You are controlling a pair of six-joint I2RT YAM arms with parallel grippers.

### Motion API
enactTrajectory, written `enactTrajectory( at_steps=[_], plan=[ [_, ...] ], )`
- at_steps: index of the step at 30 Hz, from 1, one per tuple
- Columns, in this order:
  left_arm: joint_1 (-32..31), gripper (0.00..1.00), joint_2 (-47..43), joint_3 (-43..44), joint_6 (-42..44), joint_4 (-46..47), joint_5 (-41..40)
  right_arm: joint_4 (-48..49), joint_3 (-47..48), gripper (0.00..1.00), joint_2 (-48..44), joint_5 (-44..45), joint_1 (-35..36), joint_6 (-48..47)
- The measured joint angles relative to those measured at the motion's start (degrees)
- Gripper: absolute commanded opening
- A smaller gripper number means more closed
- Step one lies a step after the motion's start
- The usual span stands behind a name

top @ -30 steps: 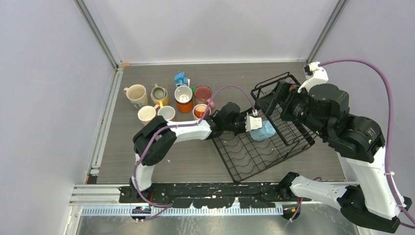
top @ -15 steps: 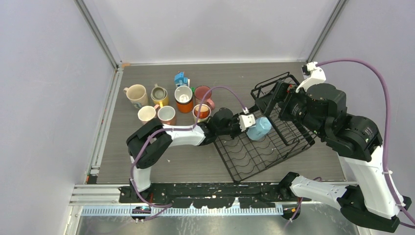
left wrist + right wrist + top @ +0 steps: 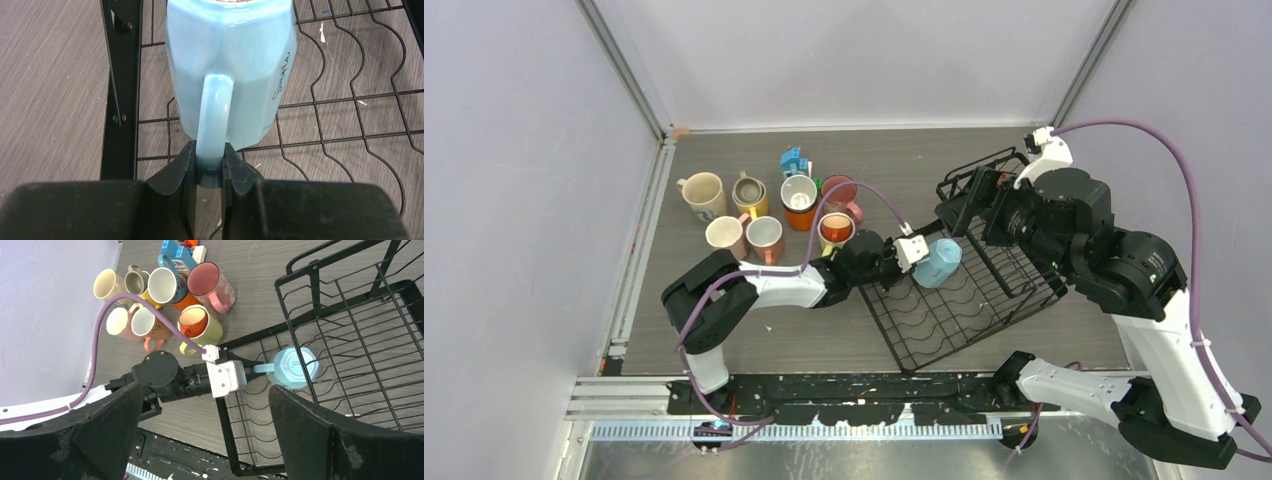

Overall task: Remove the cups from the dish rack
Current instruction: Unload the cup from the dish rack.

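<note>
The left pincer [image 3: 209, 162] is clamped on the handle of a light blue mug [image 3: 227, 70], one finger on each side of the handle loop. The mug is held sideways with its base turned upward, over the wavy wires at the left side of the black wire dish rack [image 3: 887, 327]. I cannot tell whether it touches the wires. "Simple" is written in script down its side.

The rack lies toward the right edge of the desk [image 3: 904, 160], its raised basket side at the far end. No other mug shows in it.

The right pincer [image 3: 204, 395] hangs above the rack's raised side with its fingers spread wide apart, holding nothing.

Seven mugs stand grouped toward the far left corner of the desk: a cream mug [image 3: 703, 192], a yellow mug [image 3: 750, 192], an orange mug [image 3: 800, 200], a pink mug [image 3: 839, 190], a lime mug [image 3: 834, 230] with an orange inside, a peach mug [image 3: 764, 235] and an off-white mug [image 3: 724, 233]. A blue-and-white toy house [image 3: 795, 160] sits just beyond them.
</note>
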Motion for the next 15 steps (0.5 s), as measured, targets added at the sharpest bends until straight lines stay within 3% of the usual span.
enactTrajectory(
  at_steps=[6,15],
  plan=[
    [-1.0,0.05,-0.8,-2.6,-0.6,2.4,-2.4,1.0,-1.2,1.00,0.7,-0.2,0.0,0.0],
    [-1.9,0.27,-0.9,-3.9,-1.9,4.0,-3.9,1.5,-2.1,1.00,0.6,-0.4,0.0,0.2]
  ],
)
